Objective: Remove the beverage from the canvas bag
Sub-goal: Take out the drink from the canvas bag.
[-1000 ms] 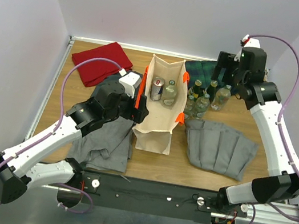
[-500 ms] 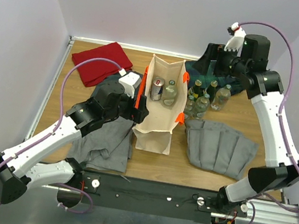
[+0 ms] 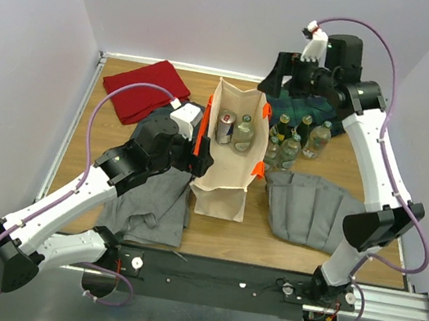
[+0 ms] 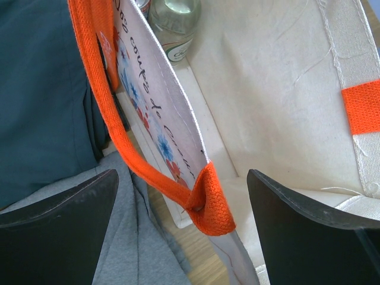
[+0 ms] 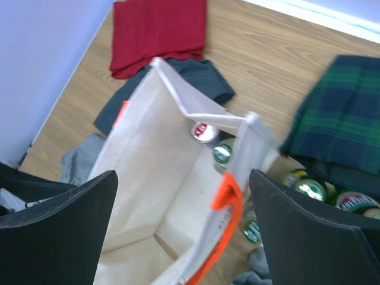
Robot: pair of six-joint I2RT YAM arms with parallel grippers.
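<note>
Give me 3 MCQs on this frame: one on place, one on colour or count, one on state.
1. Where is the right gripper?
A. Raised above the far end of the canvas bag
B. Down inside the bag
C. Resting on the grey cloth

2. How many drink containers show inside the bag?
A. None
B. Two
C. Five

3. How does the left gripper stand at the bag's left wall?
A. Shut on a bottle
B. Open, its fingers either side of the wall and orange handle
C. Far from the bag

Answers:
1. A: the top view shows it high over the bag's far end, and its wrist camera looks down into the bag.
2. B: a can and a glass bottle stand at the far end.
3. B: the left wrist view shows gaps between both fingers and the wall.
</note>
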